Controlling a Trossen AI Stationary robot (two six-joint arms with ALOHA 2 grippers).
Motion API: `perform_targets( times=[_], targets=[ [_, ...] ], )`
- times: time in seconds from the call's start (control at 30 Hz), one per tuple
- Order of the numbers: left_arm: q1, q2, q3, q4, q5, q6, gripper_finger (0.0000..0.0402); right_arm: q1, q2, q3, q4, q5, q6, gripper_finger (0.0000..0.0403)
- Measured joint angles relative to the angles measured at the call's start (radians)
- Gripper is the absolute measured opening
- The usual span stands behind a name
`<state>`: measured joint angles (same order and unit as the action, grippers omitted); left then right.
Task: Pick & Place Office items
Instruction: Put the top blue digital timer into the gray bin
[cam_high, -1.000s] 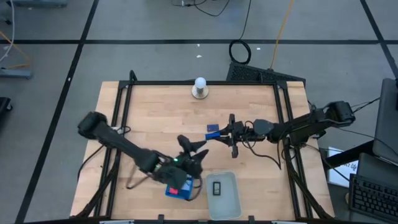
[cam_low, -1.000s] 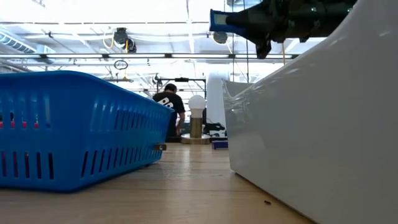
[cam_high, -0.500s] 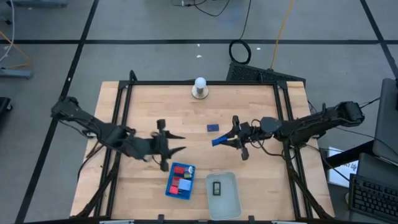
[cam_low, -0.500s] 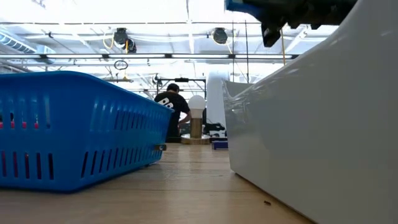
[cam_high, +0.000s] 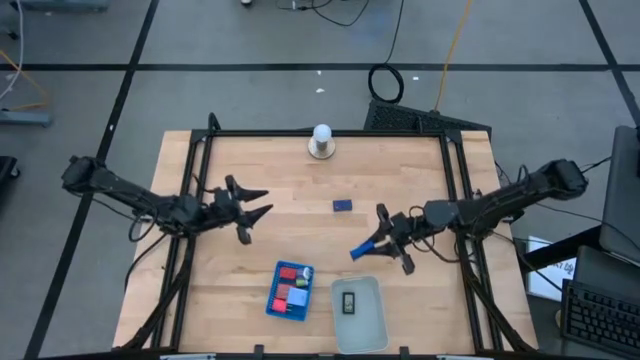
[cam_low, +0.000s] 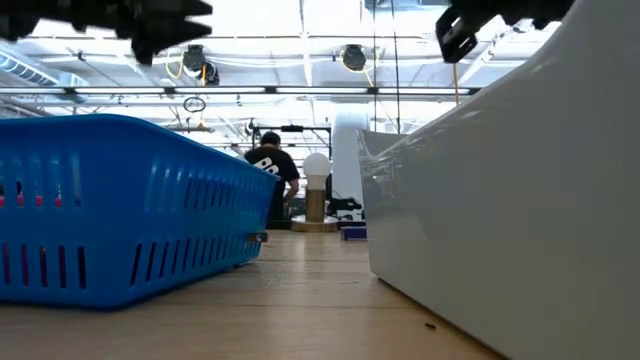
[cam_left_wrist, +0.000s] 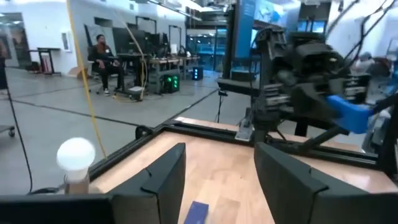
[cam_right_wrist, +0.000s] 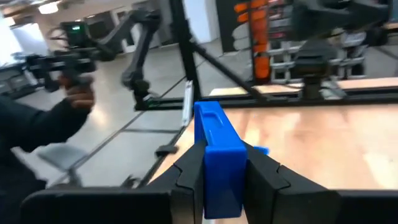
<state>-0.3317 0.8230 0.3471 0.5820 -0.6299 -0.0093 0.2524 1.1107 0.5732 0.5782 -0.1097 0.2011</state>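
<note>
Blue plastic filled the pinch of our right gripper (cam_high: 366, 248): its two dark fingers (cam_right_wrist: 189, 171) were clamped on either side of a bright blue rectangle (cam_right_wrist: 219, 155), which stuck out past the tips, above the wooden table (cam_high: 420, 170). Just below and ahead of that gripper in the high view sat the clear tray (cam_high: 359, 312) with a black rectangular piece (cam_high: 348, 303) lying inside it. Beside the clear tray, a little farther from the right gripper, stood the blue tray (cam_high: 289, 291), holding red blocks (cam_high: 283, 296) and a pale blue piece (cam_high: 298, 296). Beyond the held rectangle, a dark blue rectangle (cam_high: 342, 206) lay flat on the wood by itself, roughly between our two grippers. Our left gripper (cam_high: 258, 207) hung over the opposite side of the table with its fingers (cam_left_wrist: 163, 180) parted and nothing between them, well apart from both trays. Farthest off, near the table's rear edge, we saw the white ball on its round base (cam_high: 321, 141).
</note>
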Motion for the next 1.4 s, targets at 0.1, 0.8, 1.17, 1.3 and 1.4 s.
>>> perform_targets(
  times=[0.1,0.8,1.17,1.3,1.4],
  targets=[
    [0.000,-0.031,-0.061,0.034,0.000,-0.021,0.0200,0.051,0.004,0.000,-0.019,0.003,0.013,0.0067],
    [0.000,-0.039,-0.097,0.048,0.001,-0.049,0.0212,0.217,0.269,0.223,-0.312,0.002,0.038,0.0052],
    [0.000,-0.038,-0.097,0.051,0.001,-0.048,0.0212,0.247,0.377,0.253,-0.376,0.000,0.044,0.0056],
    [0.000,-0.038,-0.097,0.051,0.001,-0.048,0.0212,0.254,0.395,0.253,-0.427,-0.027,0.042,0.0052],
    [0.000,-0.038,-0.097,0.051,0.001,-0.041,0.0212,0.257,0.404,0.246,-0.426,-0.049,0.045,0.0067]
  ],
)
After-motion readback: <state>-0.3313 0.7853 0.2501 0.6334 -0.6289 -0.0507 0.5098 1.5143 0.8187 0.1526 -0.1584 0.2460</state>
